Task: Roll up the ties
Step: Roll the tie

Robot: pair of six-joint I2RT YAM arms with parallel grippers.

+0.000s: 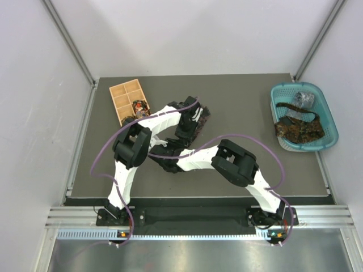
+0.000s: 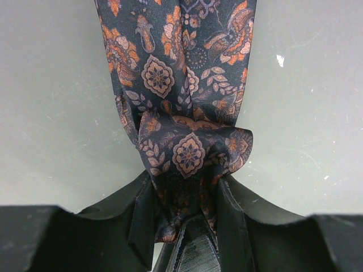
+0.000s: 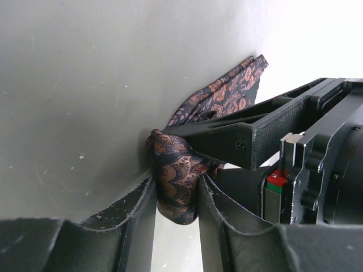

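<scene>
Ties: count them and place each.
5: paisley tie held by left gripper and right gripper; two coiled ties in box; grey tie and brown tie in basket; others may hide.

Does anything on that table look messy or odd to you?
Nothing is spilled or broken. The paisley tie is crumpled into a lump between the left claw and right claw, both clamped on it, not a neat coil, while other ties lie heaped loosely in the teal basket.
</scene>
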